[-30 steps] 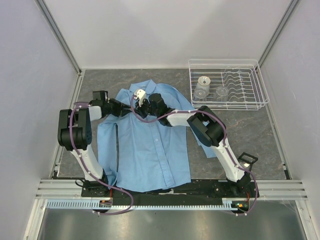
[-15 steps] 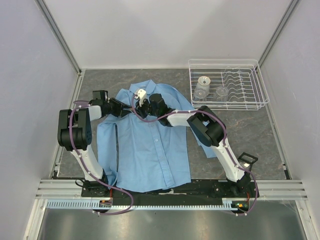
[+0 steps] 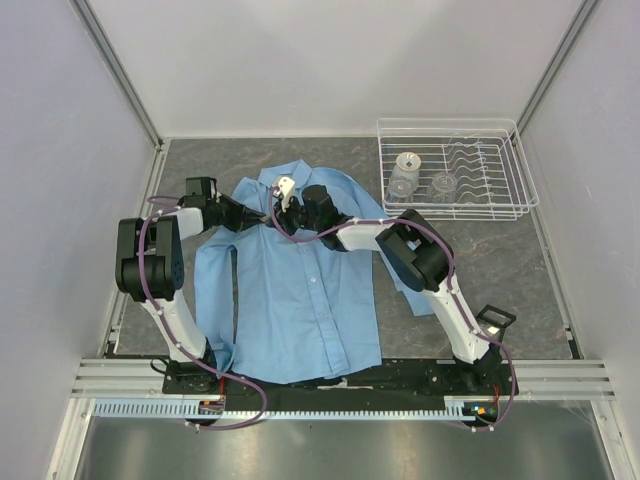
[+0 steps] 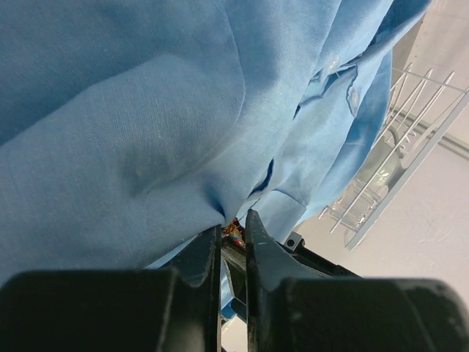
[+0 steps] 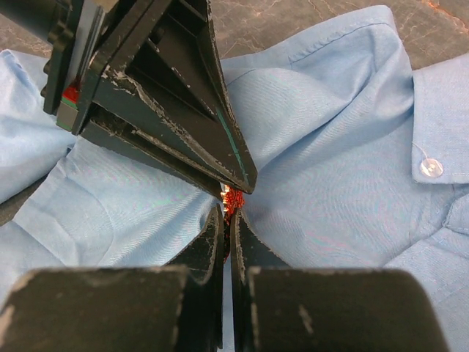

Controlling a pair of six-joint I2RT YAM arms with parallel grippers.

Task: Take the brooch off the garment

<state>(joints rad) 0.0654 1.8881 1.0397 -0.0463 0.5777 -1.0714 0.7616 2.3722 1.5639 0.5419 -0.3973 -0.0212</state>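
The garment (image 3: 300,300), a light blue shirt, lies flat on the grey table with its collar to the far side. Both grippers meet just below the collar. The brooch (image 5: 233,196) is a tiny orange-red pin. My right gripper (image 5: 229,213) is shut on it, its tips pinching its lower edge. My left gripper (image 4: 233,233) is shut on the upper end of the brooch (image 4: 234,232). Its fingertips (image 5: 238,180) touch the brooch from above. In the top view the brooch is hidden under the left gripper (image 3: 262,214) and the right gripper (image 3: 284,210).
A clear wire dish rack (image 3: 455,205) holding glass jars stands at the back right, and also shows in the left wrist view (image 4: 388,176). A white shirt button (image 5: 429,168) sits on the collar to the right. Walls enclose the table on three sides.
My right wrist has shifted slightly toward the far side, still at the brooch. The left gripper holds its place at the brooch.
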